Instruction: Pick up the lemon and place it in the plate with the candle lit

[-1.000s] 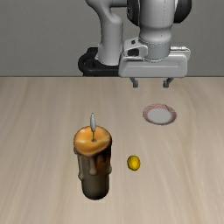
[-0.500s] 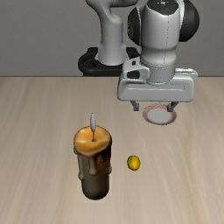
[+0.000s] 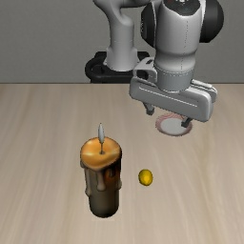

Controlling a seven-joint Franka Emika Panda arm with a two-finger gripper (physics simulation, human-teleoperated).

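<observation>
A small yellow lemon (image 3: pixel 146 177) lies on the wooden table (image 3: pixel 38 133), just to the right of a tall dark brown candle (image 3: pixel 103 177) with an orange top and a thin wick. The wick bears a pale grey, flame-shaped piece. A small white plate with a reddish rim (image 3: pixel 173 126) rests farther back on the exterior view's right, partly covered by my gripper (image 3: pixel 167 119). The gripper hangs above that plate, tilted, its two short fingers spread apart and holding nothing. It is well behind and above the lemon.
The robot's black base (image 3: pixel 100 69) stands at the table's far edge. Bare wood stretches to the left of the candle and along the front of the table.
The gripper has come lower and forward from the back of the table until it hangs over the plate, and it has tilted. Lemon, candle and plate have stayed put.
</observation>
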